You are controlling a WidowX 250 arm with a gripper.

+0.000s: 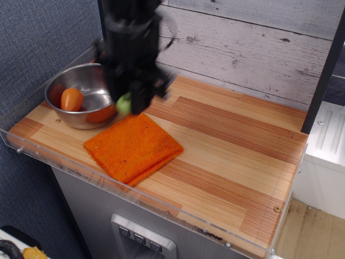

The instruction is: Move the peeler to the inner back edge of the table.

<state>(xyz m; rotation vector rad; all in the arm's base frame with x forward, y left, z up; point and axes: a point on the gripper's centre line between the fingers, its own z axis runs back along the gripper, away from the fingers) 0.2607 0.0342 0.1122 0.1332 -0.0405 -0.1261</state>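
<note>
My gripper [129, 102] is shut on the peeler [124, 103] and holds it in the air above the table [226, 140], over the back corner of the orange cloth. Only the light-green handle end shows below the black fingers; a blurred dark shape [161, 86] to the right may be its grey head. The arm is motion-blurred.
An orange folded cloth [133, 147] lies flat near the front left edge. A steel bowl [81, 97] with an orange carrot-like toy [71, 99] stands at the left back. A whitewashed plank wall [242, 43] backs the table. Clear acrylic rims the front.
</note>
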